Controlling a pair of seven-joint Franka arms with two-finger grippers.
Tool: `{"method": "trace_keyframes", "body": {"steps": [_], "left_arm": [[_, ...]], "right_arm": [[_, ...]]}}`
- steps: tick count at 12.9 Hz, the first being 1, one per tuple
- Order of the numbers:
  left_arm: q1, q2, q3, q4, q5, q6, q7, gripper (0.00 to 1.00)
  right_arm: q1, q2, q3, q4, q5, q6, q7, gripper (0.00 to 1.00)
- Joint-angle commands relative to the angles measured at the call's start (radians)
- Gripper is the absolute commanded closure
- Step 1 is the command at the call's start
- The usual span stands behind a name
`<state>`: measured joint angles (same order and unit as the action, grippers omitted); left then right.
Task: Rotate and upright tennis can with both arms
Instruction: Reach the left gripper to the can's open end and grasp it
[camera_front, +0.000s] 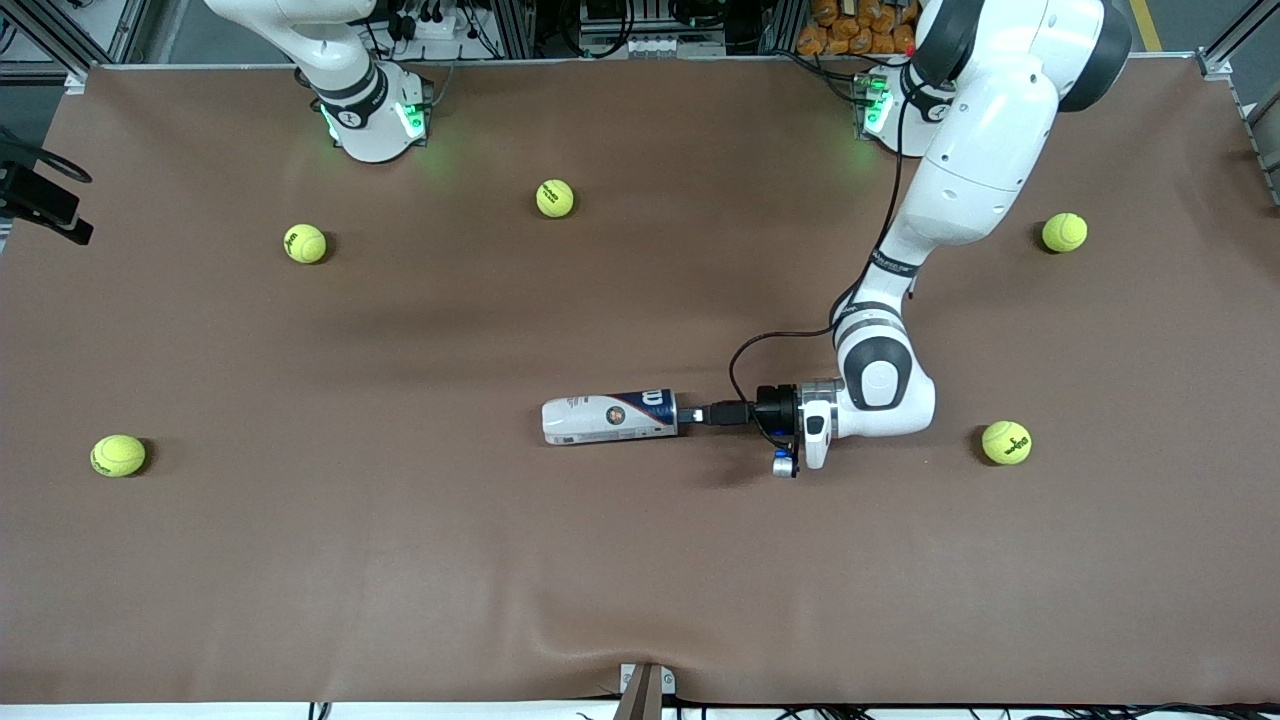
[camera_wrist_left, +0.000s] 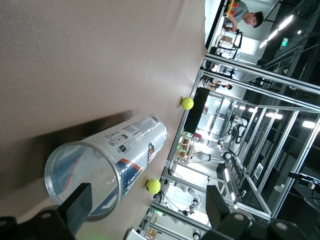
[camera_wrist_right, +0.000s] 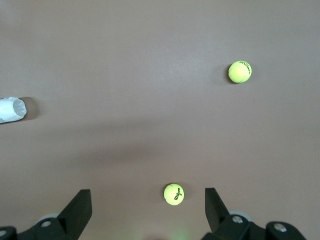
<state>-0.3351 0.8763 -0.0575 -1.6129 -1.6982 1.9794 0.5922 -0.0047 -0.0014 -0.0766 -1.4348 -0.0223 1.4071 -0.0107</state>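
Note:
The tennis can (camera_front: 610, 419) lies on its side in the middle of the brown table, its navy band end toward the left arm's end. My left gripper (camera_front: 692, 413) is held level just above the table, right at that navy end. In the left wrist view the can (camera_wrist_left: 115, 160) shows its round end close up; my left gripper (camera_wrist_left: 148, 210) is open, with one finger (camera_wrist_left: 80, 202) at the can's rim. My right gripper (camera_wrist_right: 147, 207) is open and empty, high over the table. The can's pale end (camera_wrist_right: 11, 110) shows at the edge of its view.
Several yellow-green tennis balls lie spread over the table: one (camera_front: 1006, 442) beside the left arm's wrist, one (camera_front: 1064, 232) farther back, others (camera_front: 555, 198) (camera_front: 305, 243) near the right arm's base (camera_front: 372, 120), one (camera_front: 118, 455) well in front of the right arm's end.

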Motion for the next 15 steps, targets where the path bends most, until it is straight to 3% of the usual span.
{"method": "trace_keyframes", "body": {"steps": [1,8,10,12,14,15], "left_arm": [[-0.005,0.013,0.002,0.005,-0.037,0.007,0.017,0.00],[-0.036,0.049,0.002,0.014,-0.067,0.009,0.023,0.00],[-0.038,0.059,0.002,0.017,-0.069,0.009,0.057,0.13],[-0.041,0.061,0.002,0.021,-0.080,0.009,0.069,0.33],[-0.048,0.059,0.002,0.022,-0.080,0.009,0.069,0.58],[-0.048,0.058,0.002,0.021,-0.080,0.009,0.069,0.63]], "right_arm": [[-0.008,-0.012,0.021,-0.004,-0.011,-0.019,0.003,0.00],[-0.008,-0.002,0.023,-0.013,-0.001,-0.004,-0.006,0.00],[-0.006,-0.002,0.023,-0.015,0.007,0.006,-0.005,0.00],[-0.009,-0.002,0.020,-0.029,0.031,0.030,-0.005,0.00],[-0.015,-0.002,0.018,-0.030,0.047,0.032,0.003,0.00],[-0.015,-0.002,0.018,-0.030,0.048,0.030,0.006,0.00]]}}
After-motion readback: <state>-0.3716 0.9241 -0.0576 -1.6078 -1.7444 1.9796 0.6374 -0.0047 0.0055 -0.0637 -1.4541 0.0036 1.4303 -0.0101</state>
